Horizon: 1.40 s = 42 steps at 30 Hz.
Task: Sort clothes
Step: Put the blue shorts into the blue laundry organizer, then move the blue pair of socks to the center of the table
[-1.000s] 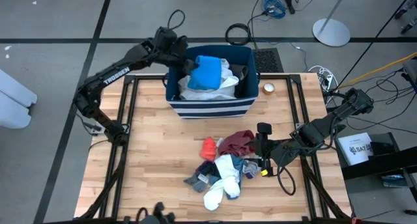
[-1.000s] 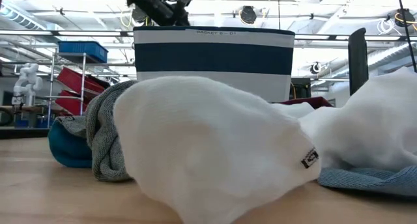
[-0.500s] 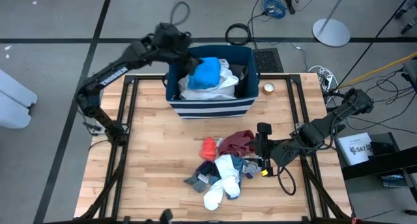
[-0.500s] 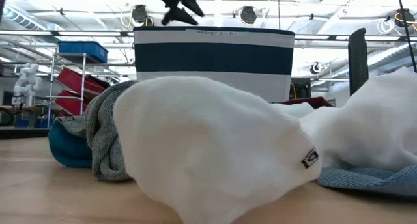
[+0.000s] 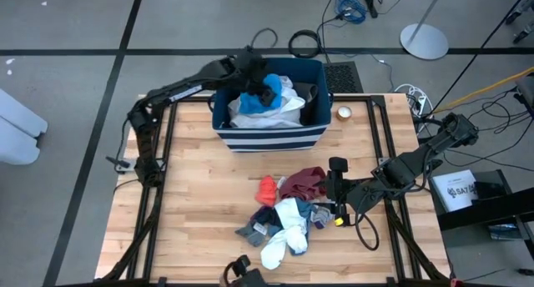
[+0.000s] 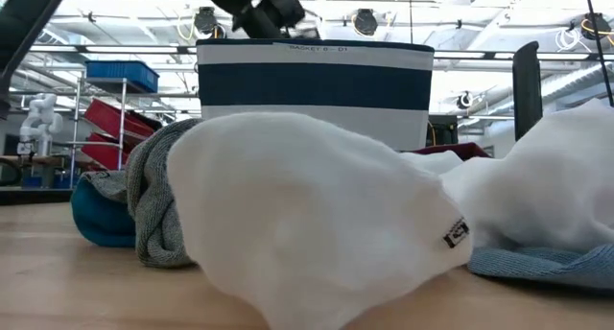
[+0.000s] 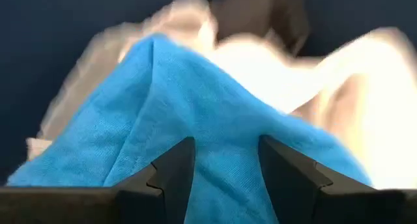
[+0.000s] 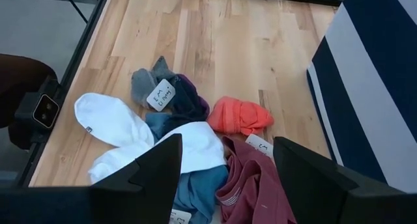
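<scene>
Wooden table; one striped bin; one red-orange garment; one maroon garment

table: pale wood planks, smooth, matt
bin: navy striped woven cloth
clothes: soft matt fabric
white sock: fine knit
</scene>
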Available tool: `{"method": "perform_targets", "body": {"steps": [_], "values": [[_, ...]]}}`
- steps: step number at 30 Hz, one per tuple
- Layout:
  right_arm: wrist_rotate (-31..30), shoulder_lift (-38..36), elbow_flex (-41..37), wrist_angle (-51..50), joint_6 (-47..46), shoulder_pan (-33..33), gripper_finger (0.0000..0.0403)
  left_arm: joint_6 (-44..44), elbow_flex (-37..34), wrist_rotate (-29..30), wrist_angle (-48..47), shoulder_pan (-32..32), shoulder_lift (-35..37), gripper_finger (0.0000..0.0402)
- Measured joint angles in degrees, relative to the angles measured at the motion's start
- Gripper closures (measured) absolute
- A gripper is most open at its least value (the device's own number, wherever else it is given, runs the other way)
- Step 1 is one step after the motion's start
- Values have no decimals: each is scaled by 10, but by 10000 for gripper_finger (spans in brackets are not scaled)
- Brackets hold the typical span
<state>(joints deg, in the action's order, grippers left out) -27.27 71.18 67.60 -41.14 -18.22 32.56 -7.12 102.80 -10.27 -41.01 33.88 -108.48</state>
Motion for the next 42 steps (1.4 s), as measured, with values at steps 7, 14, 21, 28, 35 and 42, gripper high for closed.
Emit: {"method": "perform_targets", "body": {"steps": [7,14,21,28,35,42], "values": [[0,0,0,-7,5,0,174,35,0,52,-94,-8,-59,221],[0,0,0,-8,5,0,174,45,-7,70,-100,-18,-88,221],[0,0,0,-8,5,0,174,46,4,75,-105,-19,-60,221],[0,0,0,-7,5,0,174,45,23,80,-103,-19,20,221],[0,0,0,-5,5,0,174,43,35,94,-78,-19,122,221],[0,0,0,-3,5,0,174,29,35,37,-84,-43,211,221]]}}
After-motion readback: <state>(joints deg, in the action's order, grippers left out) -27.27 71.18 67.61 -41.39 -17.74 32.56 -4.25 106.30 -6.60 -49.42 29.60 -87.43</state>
